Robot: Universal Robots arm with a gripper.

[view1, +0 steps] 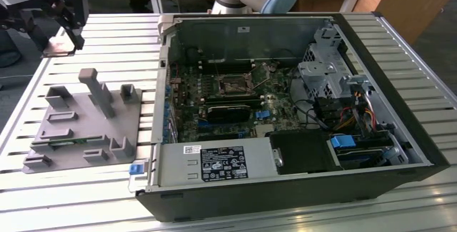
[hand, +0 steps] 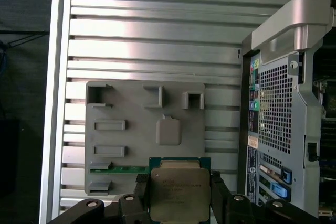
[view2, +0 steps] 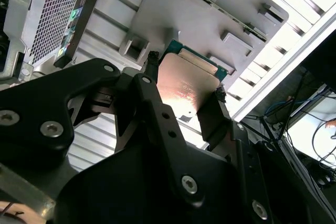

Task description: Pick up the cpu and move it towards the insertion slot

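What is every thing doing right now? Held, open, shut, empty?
cpu: gripped by the hand, up off the grey fixture.
hand: shut on the cpu.
insertion slot: inside the computer case, away from the cpu.
computer case: lying down, side open.
grey fixture: flat on the table, green strip slotted in.

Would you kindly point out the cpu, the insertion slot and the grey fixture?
cpu point(hand: 176, 196): first wrist view, middle of its silvery top.
insertion slot point(view1: 234, 86): exterior view, its dark centre.
grey fixture point(hand: 139, 140): first wrist view, bare flat base.
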